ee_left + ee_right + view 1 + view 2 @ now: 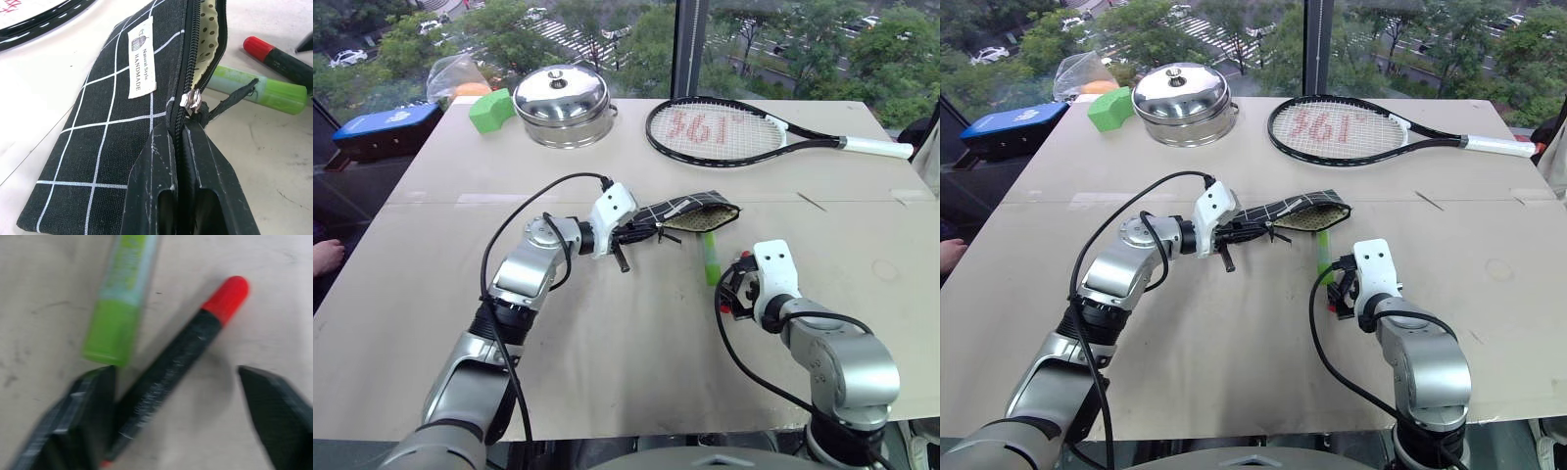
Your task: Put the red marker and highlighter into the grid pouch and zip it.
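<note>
Beyond the window, trees and a street are lying below a pale beige tabletop (pixel 636 362). From the head views, the left hand (pixel 625 235) is clamping shut on the zipper end of the flat black fabric grid pouch with white lines (pixel 690 212), holding its mouth gaping toward the short light-green highlighter (pixel 711 259), which is lying on the tabletop just below that opening. The right hand (pixel 736 289) is hovering low over the tabletop beside the highlighter's near end.

Through the left wrist view, the closed black fingers (pixel 195 176) are pinching the pouch at the silver zipper slider (pixel 192 100), with the dotted lining showing inside.

Through the right wrist view, the right hand's two fingers are standing apart, straddling the slim black-barrelled red marker with a red cap (pixel 176 357), which is lying aslant beside the highlighter. Closing well probably means centring on the barrel's middle, clear of the highlighter, so only the marker is being pinched.
</note>
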